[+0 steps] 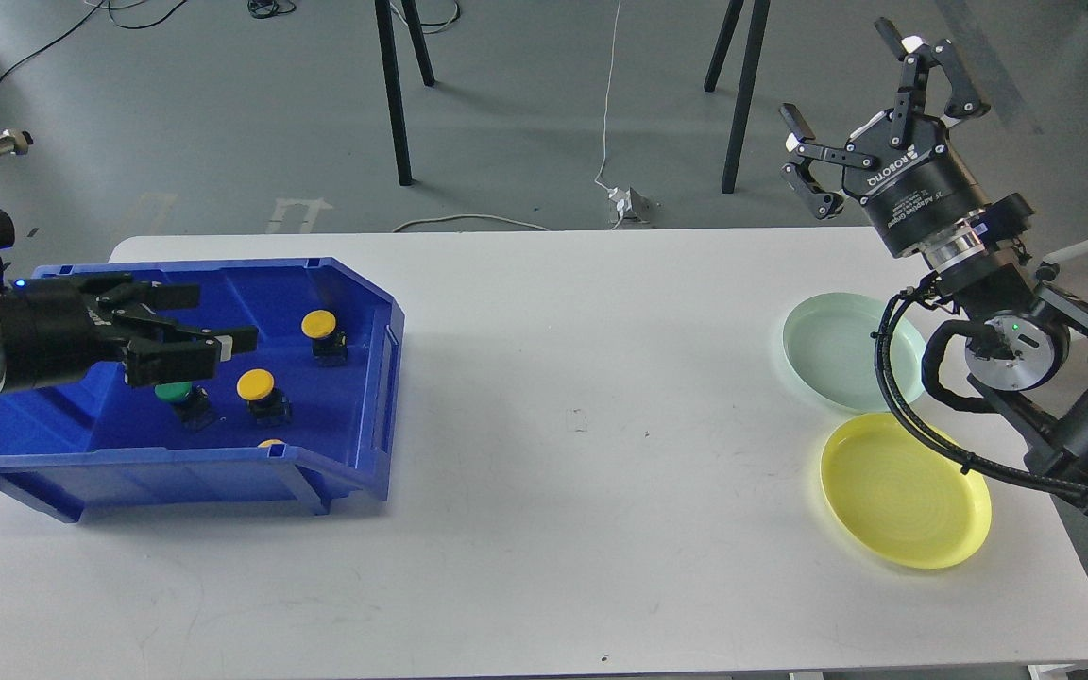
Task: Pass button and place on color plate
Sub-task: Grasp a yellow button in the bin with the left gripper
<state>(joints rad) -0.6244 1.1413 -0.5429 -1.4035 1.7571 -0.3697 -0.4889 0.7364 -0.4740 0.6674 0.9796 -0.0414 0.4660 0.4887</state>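
Currently left gripper (213, 326) hovers, jaws apart and empty, above the green button (176, 391) in the blue bin (355, 283); risk: nearby yellow button (256, 384) gets knocked or mis-grabbed, while right gripper (870, 99), jaws wide apart, waits near green plate (804, 326).

Glossy blue plastic bin (355, 312), smooth matt white table (582, 529), shiny plates (yellow (903, 496), pale green (837, 349))

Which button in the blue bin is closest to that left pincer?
The green button, just under the left pincer; the yellow ones sit farther right.
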